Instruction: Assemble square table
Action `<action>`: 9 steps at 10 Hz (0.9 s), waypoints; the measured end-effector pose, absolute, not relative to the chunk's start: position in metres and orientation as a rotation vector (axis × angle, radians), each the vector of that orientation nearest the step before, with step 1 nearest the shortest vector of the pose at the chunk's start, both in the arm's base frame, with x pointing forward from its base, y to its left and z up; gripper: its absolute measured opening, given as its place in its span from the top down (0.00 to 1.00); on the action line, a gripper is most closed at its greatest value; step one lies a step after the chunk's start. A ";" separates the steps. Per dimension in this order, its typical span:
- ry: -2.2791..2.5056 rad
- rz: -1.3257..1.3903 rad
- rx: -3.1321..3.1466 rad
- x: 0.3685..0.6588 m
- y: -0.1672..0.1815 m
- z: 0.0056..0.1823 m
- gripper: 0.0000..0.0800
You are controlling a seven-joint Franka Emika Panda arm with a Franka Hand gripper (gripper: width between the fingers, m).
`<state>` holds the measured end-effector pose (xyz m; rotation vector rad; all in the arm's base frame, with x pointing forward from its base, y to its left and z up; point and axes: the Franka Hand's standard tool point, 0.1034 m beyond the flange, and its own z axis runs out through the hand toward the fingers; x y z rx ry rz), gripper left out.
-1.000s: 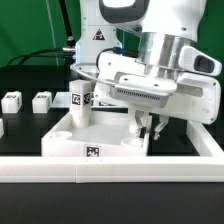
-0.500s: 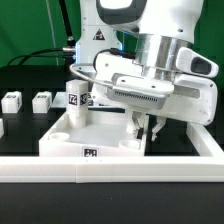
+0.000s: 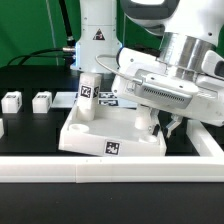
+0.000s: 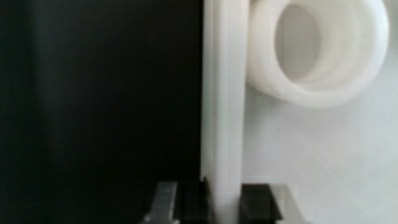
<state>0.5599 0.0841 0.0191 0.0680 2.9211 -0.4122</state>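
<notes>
The square table's white top lies on the black table with its rim up and a tag on its front wall. One white tagged leg stands upright in its far left corner socket. My gripper reaches down at the top's right side and is shut on the raised rim. In the wrist view that rim runs as a white strip between my two dark fingers, with my gripper closed around it. A round corner socket sits just beside the rim.
Two loose white legs lie at the exterior view's left, with a third at the edge of the picture. The long white border rail runs along the front and up the right side. The robot's base stands behind.
My gripper has moved toward the exterior view's right, dragging the table top and its upright leg along by the rim. The loose legs have stayed put.
</notes>
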 end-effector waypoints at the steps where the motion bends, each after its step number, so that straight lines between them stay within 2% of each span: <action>1: 2.922 -0.413 0.073 0.560 0.083 0.019 0.92; 3: 2.923 -0.413 0.074 0.559 0.084 0.018 0.92; 9: 2.933 -0.381 0.045 0.550 0.121 0.017 0.92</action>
